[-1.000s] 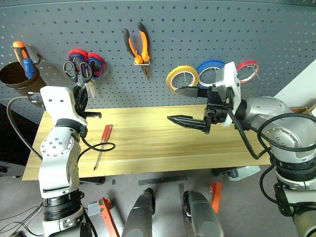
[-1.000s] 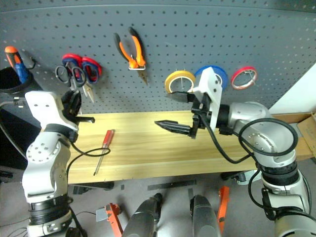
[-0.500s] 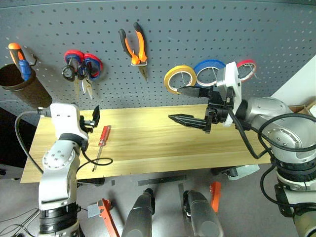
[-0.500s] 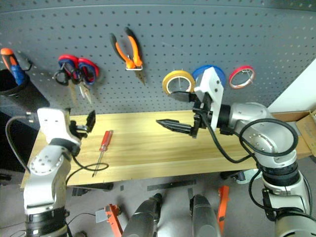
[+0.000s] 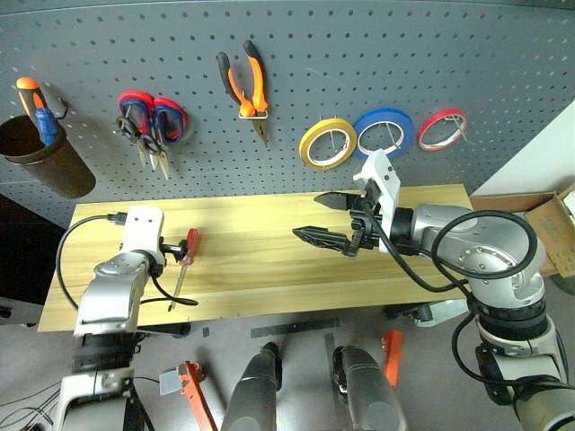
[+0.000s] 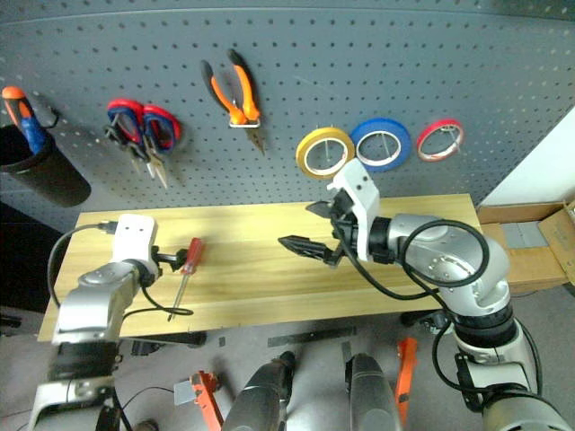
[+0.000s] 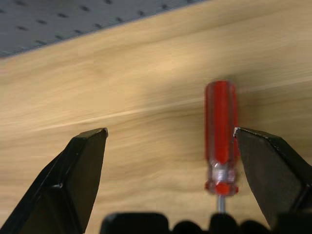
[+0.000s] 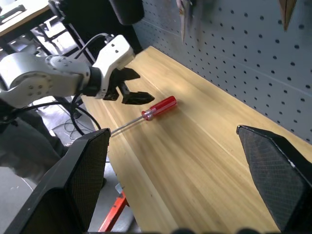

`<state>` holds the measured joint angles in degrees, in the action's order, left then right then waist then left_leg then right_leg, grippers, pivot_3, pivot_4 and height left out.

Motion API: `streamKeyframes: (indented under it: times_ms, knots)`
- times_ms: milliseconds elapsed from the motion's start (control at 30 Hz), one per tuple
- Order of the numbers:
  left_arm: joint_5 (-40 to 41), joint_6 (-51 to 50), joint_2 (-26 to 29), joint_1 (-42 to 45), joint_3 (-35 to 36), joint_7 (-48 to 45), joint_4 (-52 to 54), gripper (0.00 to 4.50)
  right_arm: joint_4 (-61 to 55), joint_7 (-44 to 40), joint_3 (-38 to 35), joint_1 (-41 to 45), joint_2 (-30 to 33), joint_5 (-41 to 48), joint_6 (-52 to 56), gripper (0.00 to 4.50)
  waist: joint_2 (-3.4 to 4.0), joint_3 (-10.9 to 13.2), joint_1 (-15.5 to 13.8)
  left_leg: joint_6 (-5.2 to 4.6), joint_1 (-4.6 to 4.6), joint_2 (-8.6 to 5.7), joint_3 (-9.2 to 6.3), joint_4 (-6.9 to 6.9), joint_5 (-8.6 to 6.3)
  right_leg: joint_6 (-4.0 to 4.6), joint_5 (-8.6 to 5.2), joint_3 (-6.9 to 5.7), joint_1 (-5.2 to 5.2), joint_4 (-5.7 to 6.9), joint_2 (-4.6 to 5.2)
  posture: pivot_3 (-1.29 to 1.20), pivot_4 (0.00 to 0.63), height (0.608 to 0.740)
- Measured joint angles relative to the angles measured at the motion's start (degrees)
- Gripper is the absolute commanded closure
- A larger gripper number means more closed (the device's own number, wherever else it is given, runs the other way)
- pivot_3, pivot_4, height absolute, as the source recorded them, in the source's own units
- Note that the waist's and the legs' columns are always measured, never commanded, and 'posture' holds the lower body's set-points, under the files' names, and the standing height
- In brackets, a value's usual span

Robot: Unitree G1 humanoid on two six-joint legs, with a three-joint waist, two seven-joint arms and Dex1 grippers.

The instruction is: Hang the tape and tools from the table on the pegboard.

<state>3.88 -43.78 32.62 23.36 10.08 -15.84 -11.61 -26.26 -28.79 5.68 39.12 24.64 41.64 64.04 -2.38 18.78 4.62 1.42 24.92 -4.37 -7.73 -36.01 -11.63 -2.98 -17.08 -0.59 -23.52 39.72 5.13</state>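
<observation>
i'm on the last piece, by my reckoning: the slim screwdriver with the glossy red plastic handle (image 5: 187, 246) and thin steel shaft lies flat on the light yellowish plank table (image 5: 269, 287), out toward its left end. the thin yellow ring of tape (image 5: 330, 143), the small black-handled scissors (image 5: 128, 129) and the orange-and-black pliers (image 5: 244, 85) already hang on the dark grey perforated pegboard (image 5: 359, 54).

my left gripper (image 7: 170, 146) sits low beside the handle, black wedge fingers spread as wide as they go, nothing in them. in the wrist view the red handle lies just inside one finger (image 7: 275, 170), not centred between the two.

my right gripper (image 5: 331, 220) hangs over the middle of the table, fingers wide apart too, empty, well away from the screwdriver.

next i'd say i need to shift the left hand so the handle sits midway between the fingers, drop onto it and pinch. the handle looks smooth and rounded, so it could roll on the wood; i'd squeeze across the thick part, not the narrow metal collar.
</observation>
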Motion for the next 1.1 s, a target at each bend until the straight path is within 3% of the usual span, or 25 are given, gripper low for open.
streamKeyframes:
  times_ms: [167,300,700,933,1100]
  knots:
    - [-1.2,2.1,0.3,3.7,-5.3,-3.1,-9.6,0.03,-1.2,0.8,0.1,-0.1,-0.1,0.0,0.5,0.0,0.0,0.0,0.2,-0.01,0.0,0.01,0.03,0.01,-0.01,0.0,0.0,0.01,-0.06,0.04,0.03,-0.16,0.333,0.74]
    - [-1.3,3.2,0.2,5.0,-5.3,-3.5,-12.7,0.03,-1.4,1.4,0.1,-0.1,-0.2,0.0,0.5,0.0,0.0,0.0,0.4,-0.02,-0.01,0.03,0.04,0.0,-0.02,0.01,0.0,0.01,-0.1,0.15,0.03,-0.17,0.334,0.74]
    - [-1.3,4.6,-0.3,3.9,-4.6,-2.4,-13.5,3.68,-1.5,0.7,2.0,-0.1,2.2,-2.3,-0.9,0.0,0.0,0.0,0.5,-0.03,-0.02,0.03,0.09,-0.03,-0.02,0.01,0.0,0.04,-0.13,0.18,0.05,-0.17,0.331,0.74]
    - [-1.1,9.2,-0.3,-3.7,-1.0,0.1,-7.7,3.68,-1.4,-1.4,3.3,0.4,3.7,-4.8,-4.2,0.0,0.0,0.0,0.5,0.0,-0.01,0.06,0.1,-0.02,-0.02,0.01,0.0,0.04,-0.17,0.16,0.09,-0.17,0.321,0.74]
    - [-1.5,18.0,-1.4,-14.7,2.8,3.6,10.0,3.68,-1.0,-2.9,2.3,0.6,3.8,-4.5,-5.2,0.0,0.0,0.0,0.3,0.09,0.01,0.06,0.08,0.01,0.02,0.04,0.02,0.11,-0.15,0.02,0.16,-0.15,0.312,0.74]
